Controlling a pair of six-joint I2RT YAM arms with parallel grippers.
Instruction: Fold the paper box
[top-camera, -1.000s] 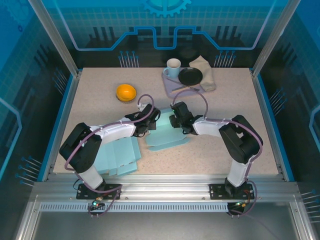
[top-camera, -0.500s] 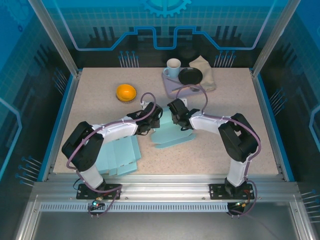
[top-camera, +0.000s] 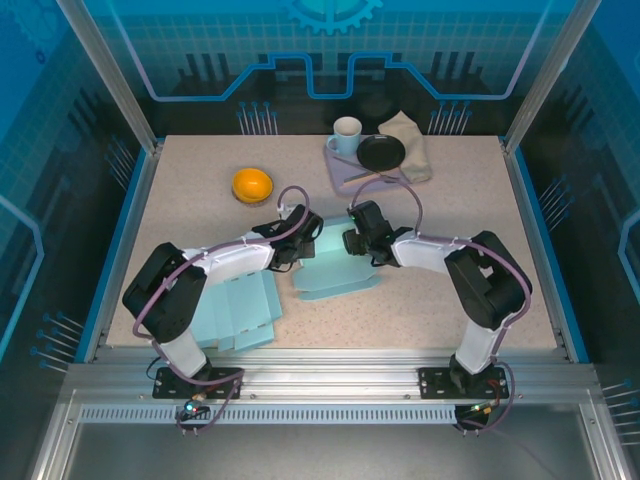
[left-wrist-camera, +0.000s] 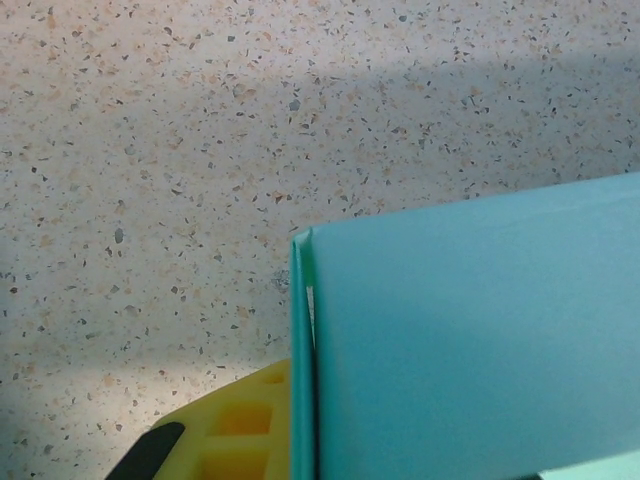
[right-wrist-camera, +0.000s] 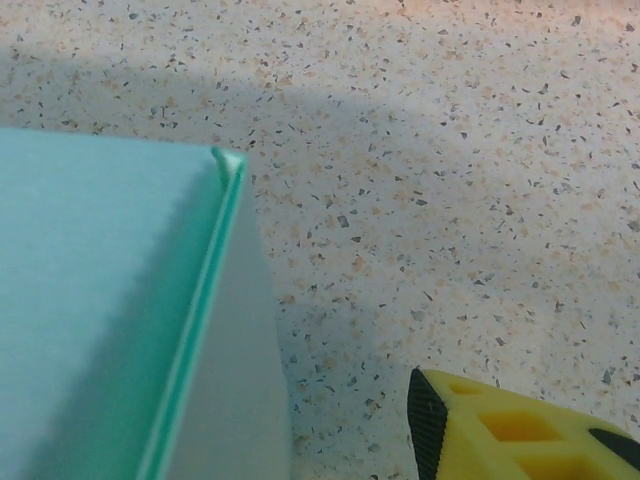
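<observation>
The light blue paper box (top-camera: 338, 272) lies partly folded in the middle of the table, one panel raised between the two arms. My left gripper (top-camera: 307, 243) is at its left upper edge and shut on that panel. In the left wrist view the yellow finger (left-wrist-camera: 240, 432) presses against the upright blue sheet (left-wrist-camera: 470, 340). My right gripper (top-camera: 352, 243) stands at the box's upper right corner. Its visible yellow finger (right-wrist-camera: 500, 430) is apart from the blue panel (right-wrist-camera: 90, 300), with bare table between them; the other finger is hidden behind the paper.
A stack of flat blue sheets (top-camera: 235, 310) lies at the near left under the left arm. An orange bowl (top-camera: 252, 184) sits at the back left. A light blue mug (top-camera: 346, 135), a black dish (top-camera: 381, 152) and a beige cloth (top-camera: 412, 142) are at the back.
The right gripper swung toward the back, came forward again, and its jaws have widened off the panel. The box shifted slightly. The left gripper kept its hold.
</observation>
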